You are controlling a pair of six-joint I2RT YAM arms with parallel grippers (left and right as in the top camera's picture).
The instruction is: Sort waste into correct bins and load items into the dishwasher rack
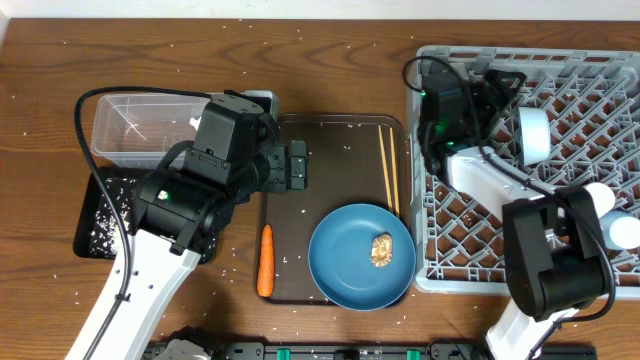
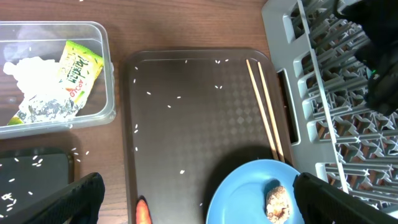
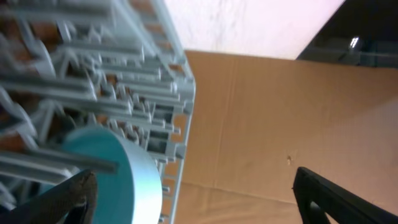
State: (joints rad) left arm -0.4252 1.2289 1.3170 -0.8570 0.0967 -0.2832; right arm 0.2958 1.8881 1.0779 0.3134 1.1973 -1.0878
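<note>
My left gripper [image 2: 198,180] hangs wide open above the brown serving tray [image 2: 186,124], with nothing between its fingers. My right gripper [image 3: 194,177] is spread wide too and holds nothing. Its finger at the lower left of the wrist view is just beside the pale-blue bowl [image 3: 118,168].

At the upper left of the overhead frame, the clear plastic tub [image 2: 109,74] holds the crumpled white-silver wrapper [image 2: 37,93] and the yellow-green packet [image 2: 79,68]. Below it, the black tray [image 2: 43,171] carries loose white rice [image 1: 97,232], and more grains lie on the table and the serving tray.

The grey dishwasher rack [image 1: 580,90] fills the right side. The bowl stands on its edge inside it. A small cup [image 1: 598,196] and a second small cup [image 1: 626,232] sit at the rack's right edge, both white.

On the serving tray, the wooden chopsticks [image 1: 388,170] lie side by side along the right edge, their long axis running top to bottom of the frame. The orange carrot [image 1: 265,262] lies the same way along the tray's lower left edge. The large blue plate [image 1: 345,265] sits at the lower right, with the brown food lump [image 1: 381,250] on it.
</note>
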